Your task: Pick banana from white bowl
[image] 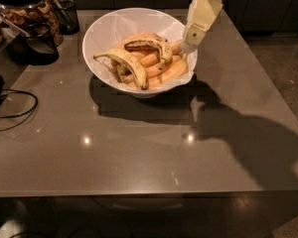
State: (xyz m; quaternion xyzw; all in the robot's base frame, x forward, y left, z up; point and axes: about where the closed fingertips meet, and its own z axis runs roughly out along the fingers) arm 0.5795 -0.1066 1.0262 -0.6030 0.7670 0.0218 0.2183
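The white bowl (107, 29) stands at the back middle of the grey table (139, 152). The banana (150, 44), arch-shaped with dark bruising and dark tips, lies on top of the pile in the bowl. A longer pale spotted banana (126, 63) lies to its front left, and smooth orange-yellow bananas (166, 72) lie under it. My gripper (187, 44), cream-coloured, hangs down over the bowl's right rim, just right of the arched banana. It holds nothing that I can see.
A glass jar of snacks (25, 9), a black mesh cup (67, 15) and a black holder (37, 44) stand at the back left. A black cable (15, 110) lies at the left edge. The table's right edge borders the floor (283, 58).
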